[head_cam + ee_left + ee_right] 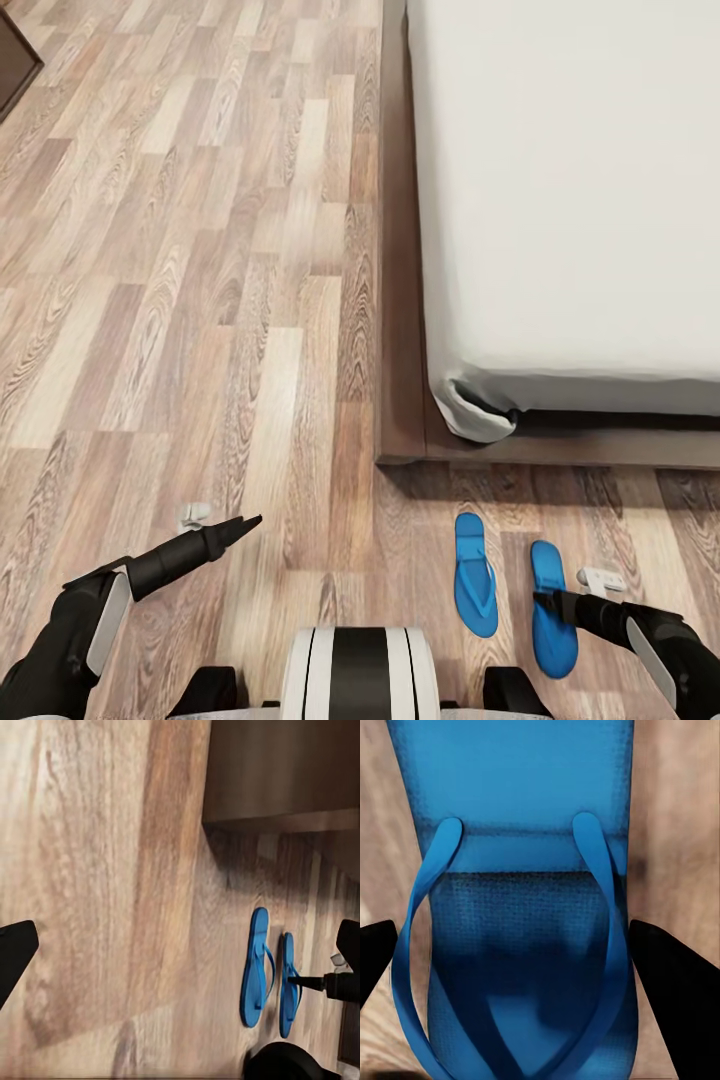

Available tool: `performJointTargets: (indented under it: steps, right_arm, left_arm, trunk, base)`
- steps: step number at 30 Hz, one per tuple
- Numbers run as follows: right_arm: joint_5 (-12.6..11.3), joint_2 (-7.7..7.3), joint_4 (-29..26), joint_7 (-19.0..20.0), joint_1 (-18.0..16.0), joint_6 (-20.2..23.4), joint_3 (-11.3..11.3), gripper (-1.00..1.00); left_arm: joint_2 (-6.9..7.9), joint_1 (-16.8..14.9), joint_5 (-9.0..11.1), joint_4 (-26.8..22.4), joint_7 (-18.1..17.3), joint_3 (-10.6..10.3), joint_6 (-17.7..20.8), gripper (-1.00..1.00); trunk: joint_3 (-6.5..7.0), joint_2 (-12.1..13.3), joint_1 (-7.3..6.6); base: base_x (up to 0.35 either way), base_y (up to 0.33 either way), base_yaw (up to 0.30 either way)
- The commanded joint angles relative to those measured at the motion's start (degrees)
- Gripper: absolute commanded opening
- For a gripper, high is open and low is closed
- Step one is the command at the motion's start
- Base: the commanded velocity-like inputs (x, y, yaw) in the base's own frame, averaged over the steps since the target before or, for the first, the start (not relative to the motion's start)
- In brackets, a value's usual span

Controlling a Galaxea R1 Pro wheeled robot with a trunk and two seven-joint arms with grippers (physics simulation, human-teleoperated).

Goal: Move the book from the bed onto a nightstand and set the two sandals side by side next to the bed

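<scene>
Two bright blue sandals are side by side just off the bed's corner, one point(475, 575) on the wood floor nearer the middle and the other point(553, 612) just above the floor to its right. My right gripper point(546, 599) holds the right-hand sandal point(510, 780) between its fingers. My left gripper point(243, 524) is open over bare floor, well left of the sandals point(256, 967). The bed point(570, 180) has a pale mattress on a dark brown frame point(400, 300). The book is out of view.
A dark brown furniture corner point(15, 55) shows at the far left; I cannot tell whether it is a nightstand. Wide plank floor point(180, 300) stretches left of the bed. My white and black base point(358, 670) sits at the near edge.
</scene>
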Motion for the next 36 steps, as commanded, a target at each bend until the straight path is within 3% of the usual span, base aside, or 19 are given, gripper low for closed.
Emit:
performJointTargets:
  steps: [1,5,10,12,29,31,33,36]
  right_arm:
    - [-0.4,0.02,-0.1,0.2,0.0,0.5,-0.2,-1.0]
    - [-0.3,0.02,-1.7,0.1,0.0,0.3,-0.2,-1.0]
    - [0.1,0.02,-14.4,-2.8,0.0,0.5,-0.1,-1.0]
    - [0.1,0.02,-16.5,-3.1,0.0,0.5,0.0,-1.0]
    - [-0.1,0.11,-17.0,-3.3,0.0,0.8,0.1,-1.0]
    - [-0.1,0.11,-16.4,-3.2,0.0,2.5,0.0,-1.0]
    - [-0.1,0.11,-15.7,-3.3,0.0,7.5,0.0,-1.0]
    - [0.0,0.11,-15.5,-3.3,0.0,9.3,0.0,-1.0]
  left_arm:
    - [-0.01,0.0,0.3,0.0,-0.1,0.0,0.5,1.0]
    - [-0.11,0.0,0.3,0.0,-0.1,0.0,0.5,1.0]
    - [-0.82,0.0,0.2,0.0,0.0,-0.1,0.4,1.0]
    - [-0.95,0.0,0.1,0.0,0.0,-0.1,0.4,1.0]
    - [-1.36,0.0,0.1,0.0,0.2,-0.1,0.5,1.0]
    - [-1.37,0.0,0.1,0.0,0.2,-0.1,0.5,1.0]
    - [-1.38,0.0,0.1,0.0,0.2,-0.1,0.5,1.0]
    - [-1.39,0.0,0.1,0.0,0.2,-0.1,0.5,1.0]
  trunk:
    - [-0.26,0.0,0.01]
    - [-1.14,-0.1,0.12]
    - [-1.14,-0.1,0.12]
    - [-1.14,-0.1,0.12]
    - [-1.59,-0.1,0.17]
    - [-2.03,-0.1,0.22]
    - [-2.47,-0.2,0.27]
    - [-2.47,-0.2,0.27]
  base:
    - [0.0,0.0,0.0]
    - [0.0,0.0,0.0]
    - [0.0,0.0,0.0]
    - [0.0,0.0,0.0]
    - [0.0,0.0,0.0]
    - [0.0,0.0,0.0]
    - [0.0,0.0,0.0]
    - [0.0,0.0,0.0]
